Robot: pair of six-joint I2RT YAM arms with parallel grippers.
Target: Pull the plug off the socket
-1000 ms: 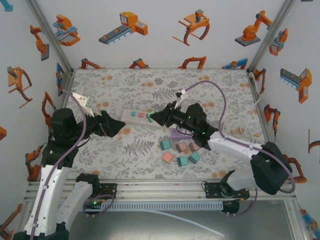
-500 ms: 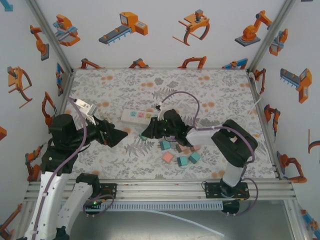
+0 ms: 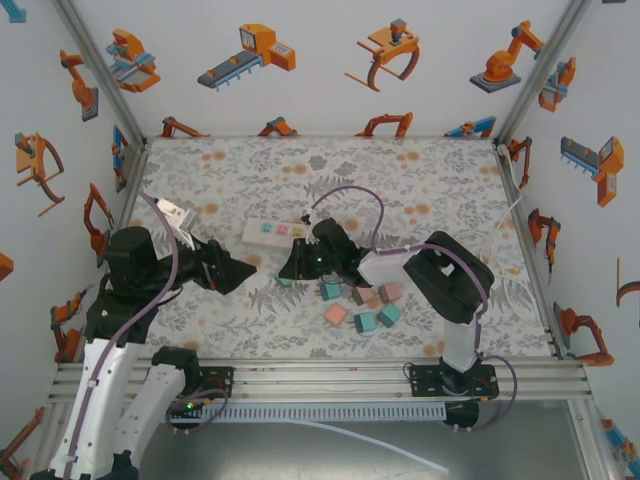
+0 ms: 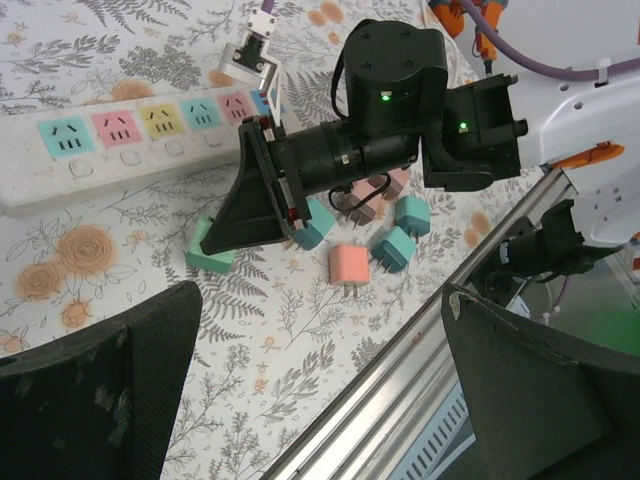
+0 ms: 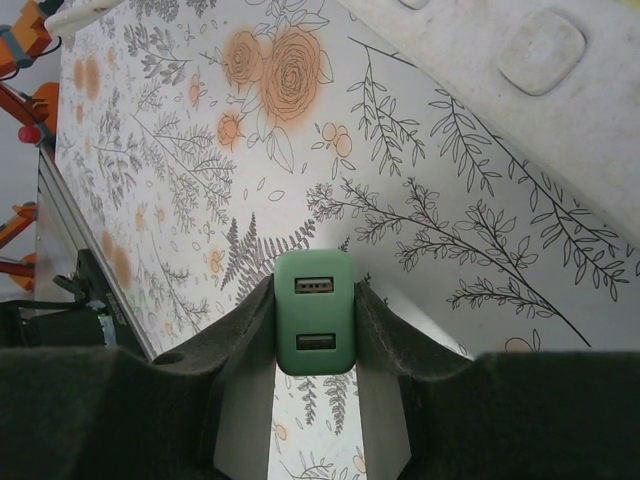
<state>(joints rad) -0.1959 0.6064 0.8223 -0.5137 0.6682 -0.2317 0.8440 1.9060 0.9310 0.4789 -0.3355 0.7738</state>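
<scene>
Plug [image 5: 314, 312] clear of socket strip [image 4: 150, 130]

The green plug is pinched between the right claw's [image 4: 213, 243] pads [image 5: 245, 335], the socket strip lying apart ahead of its tips. Judged light, rigid and smooth, it is best gripped on its flat flanks. The left claw [image 4: 320, 330] is spread wide.

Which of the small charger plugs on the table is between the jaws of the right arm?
The green plug, the one with two USB ports on its face. The teal and pink plugs lie loose in a cluster nearby, ungripped.
</scene>
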